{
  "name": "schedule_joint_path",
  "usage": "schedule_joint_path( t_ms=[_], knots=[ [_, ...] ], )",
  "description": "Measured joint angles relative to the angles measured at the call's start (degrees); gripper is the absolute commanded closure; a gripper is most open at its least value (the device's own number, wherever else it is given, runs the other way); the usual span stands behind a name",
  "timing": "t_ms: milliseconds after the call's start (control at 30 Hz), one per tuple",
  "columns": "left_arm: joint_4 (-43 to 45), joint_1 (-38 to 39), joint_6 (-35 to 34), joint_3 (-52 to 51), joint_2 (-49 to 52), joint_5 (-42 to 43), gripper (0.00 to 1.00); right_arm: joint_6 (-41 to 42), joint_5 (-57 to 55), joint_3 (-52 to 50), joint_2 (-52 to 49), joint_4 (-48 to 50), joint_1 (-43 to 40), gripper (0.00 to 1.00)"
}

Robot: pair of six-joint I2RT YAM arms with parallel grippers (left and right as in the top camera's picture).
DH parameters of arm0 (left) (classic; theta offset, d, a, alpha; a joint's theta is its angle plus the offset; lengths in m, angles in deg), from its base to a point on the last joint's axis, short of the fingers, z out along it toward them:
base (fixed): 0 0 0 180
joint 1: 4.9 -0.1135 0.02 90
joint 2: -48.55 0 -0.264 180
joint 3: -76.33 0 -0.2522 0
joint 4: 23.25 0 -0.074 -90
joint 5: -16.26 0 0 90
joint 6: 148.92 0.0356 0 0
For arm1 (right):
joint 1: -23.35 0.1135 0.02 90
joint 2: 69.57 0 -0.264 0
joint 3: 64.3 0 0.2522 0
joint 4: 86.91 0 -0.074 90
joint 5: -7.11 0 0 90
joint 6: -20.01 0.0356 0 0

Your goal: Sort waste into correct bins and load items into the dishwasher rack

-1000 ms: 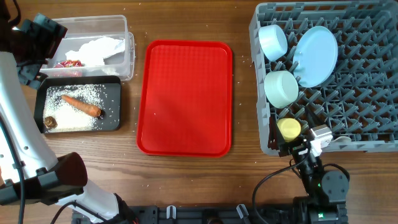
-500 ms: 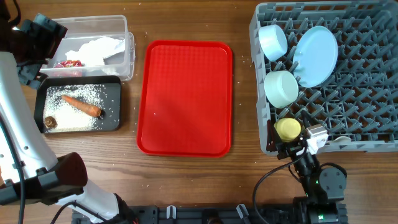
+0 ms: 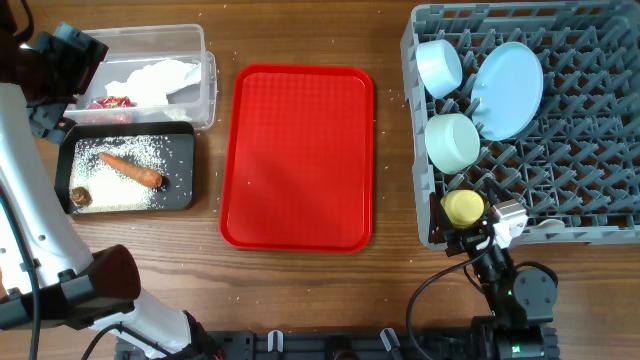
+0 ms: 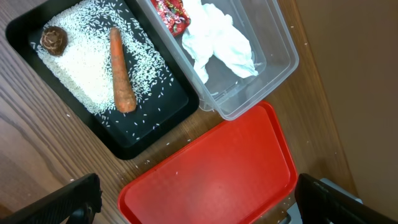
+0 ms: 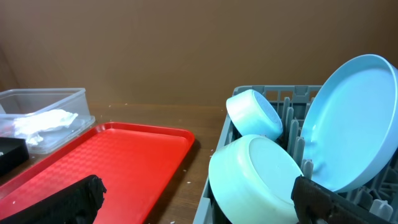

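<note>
Both claws stand wide, holding nothing. The right gripper [image 3: 480,236], just off the yellow cup [image 3: 464,207] at the dishwasher rack [image 3: 600,235] corner, has barely shifted, then stopped. The left gripper [image 4: 199,208] hovers over the clear tub [image 4: 261,93] and black tray [image 4: 158,134]. With plate [image 3: 507,90] and bowls [image 3: 452,142] racked, napkin [image 4: 217,40] and carrot stick [image 4: 121,71] binned, the task looks finished.

red tray [image 3: 297,157] bare; rack [image 3: 580,150] left side crowded
</note>
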Motion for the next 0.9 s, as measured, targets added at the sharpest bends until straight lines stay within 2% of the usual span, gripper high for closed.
schedule_joint_path(
  t_ms=[67,200,433,567,767,833,900],
  knots=[
    [0.0,0.0,0.2,0.0,0.0,0.1,0.00,0.0,0.0,0.0,0.0,0.0,0.0,0.00],
    [3.3,0.4,5.6,0.0,0.0,2.3,0.00,0.0,0.0,0.0,0.0,0.0,0.0,0.00],
    [13.9,6.3,21.1,-0.2,-2.3,5.8,0.00,0.0,0.0,0.0,0.0,0.0,0.0,0.00],
    [17.5,14.0,32.0,-0.3,-8.6,5.4,0.00,0.0,0.0,0.0,0.0,0.0,0.0,0.00],
    [18.0,19.2,37.1,-1.0,-18.1,0.2,0.00,0.0,0.0,0.0,0.0,0.0,0.0,0.00],
    [20.5,19.2,37.7,-4.8,-21.9,-1.0,0.00,0.0,0.0,0.0,0.0,0.0,0.0,0.00],
    [26.0,19.2,38.2,-12.9,-27.3,-1.7,0.00,0.0,0.0,0.0,0.0,0.0,0.0,0.00]
  ],
)
